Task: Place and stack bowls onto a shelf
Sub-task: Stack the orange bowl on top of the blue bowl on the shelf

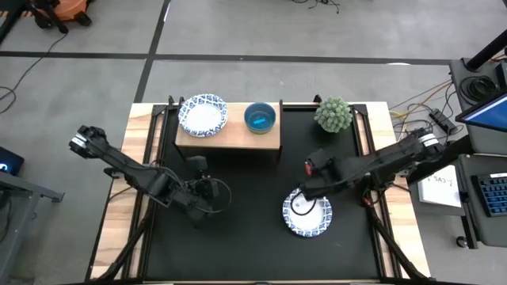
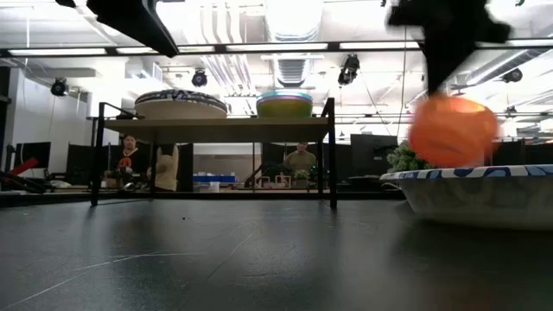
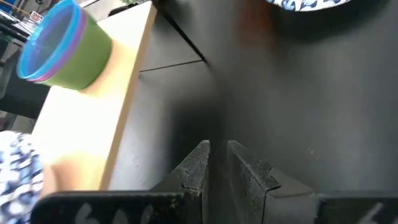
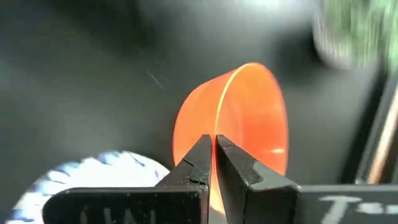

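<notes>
The wooden shelf (image 1: 228, 136) stands at the table's far side. On it sit a stack of wide white bowls with blue rims (image 1: 203, 115) and a nest of small bowls (image 1: 260, 118), green outside and teal inside (image 3: 62, 46). Another wide white bowl (image 1: 307, 212) rests on the table. My right gripper (image 1: 313, 169) is shut on the red bowl (image 4: 239, 121), just beyond that wide bowl. My left gripper (image 3: 217, 158) is shut and empty over the table, near the shelf's front. My right gripper pinches the red bowl's rim (image 4: 219, 140), one finger inside the bowl and one outside. The bowl is lifted clear of the table and tipped onto its side, its opening facing sideways. In the low view it hangs below the gripper (image 2: 452, 130), above the wide bowl's rim (image 2: 432, 175).
A round green spiky plant (image 1: 333, 114) stands at the far right, beside the shelf's right end. The shelf's black legs (image 2: 332, 155) stand on the black tabletop. People sit in the room beyond the table (image 2: 130, 155).
</notes>
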Tool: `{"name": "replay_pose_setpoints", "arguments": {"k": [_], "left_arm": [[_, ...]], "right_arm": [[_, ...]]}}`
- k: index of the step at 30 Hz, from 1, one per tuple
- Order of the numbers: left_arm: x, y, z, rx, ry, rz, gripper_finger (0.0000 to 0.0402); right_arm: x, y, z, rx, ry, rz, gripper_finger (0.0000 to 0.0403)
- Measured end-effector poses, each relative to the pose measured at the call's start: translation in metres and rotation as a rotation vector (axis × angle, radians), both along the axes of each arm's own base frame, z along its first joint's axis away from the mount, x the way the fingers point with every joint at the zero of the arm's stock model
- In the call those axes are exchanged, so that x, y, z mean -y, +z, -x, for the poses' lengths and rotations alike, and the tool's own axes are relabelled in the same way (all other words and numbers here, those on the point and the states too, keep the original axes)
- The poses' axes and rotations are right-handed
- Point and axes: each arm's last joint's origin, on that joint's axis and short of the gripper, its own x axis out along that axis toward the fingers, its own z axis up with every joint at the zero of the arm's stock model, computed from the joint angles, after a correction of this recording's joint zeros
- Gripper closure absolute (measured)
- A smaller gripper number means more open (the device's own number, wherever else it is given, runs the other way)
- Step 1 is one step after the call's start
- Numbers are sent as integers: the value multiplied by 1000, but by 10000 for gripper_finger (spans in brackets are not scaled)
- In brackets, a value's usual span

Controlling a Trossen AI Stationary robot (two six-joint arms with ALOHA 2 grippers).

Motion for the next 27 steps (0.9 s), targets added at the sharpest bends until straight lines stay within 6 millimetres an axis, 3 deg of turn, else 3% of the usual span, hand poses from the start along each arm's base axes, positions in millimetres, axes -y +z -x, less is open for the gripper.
{"name": "replay_pose_setpoints", "arguments": {"k": [7, 11, 16, 19, 21, 24, 27], "left_arm": [[-18, 30, 30, 123, 45, -13, 365], [-29, 43, 46, 224, 100, -39, 365], [-34, 55, 54, 335, 142, -23, 365], [-35, 57, 55, 352, 146, -11, 365], [-35, 56, 55, 354, 148, 3, 365], [-32, 52, 53, 328, 124, 43, 365], [-28, 41, 49, 264, 77, 70, 365]], "right_arm": [[2, 72, -20, 248, 268, 323, 394], [11, 94, -42, 316, 422, 509, 394], [35, 116, -68, 389, 539, 676, 394], [48, 117, -71, 368, 564, 684, 394], [52, 114, -68, 379, 605, 596, 394], [48, 96, -61, 372, 663, 365, 394], [31, 67, -63, 348, 812, 180, 394]]}}
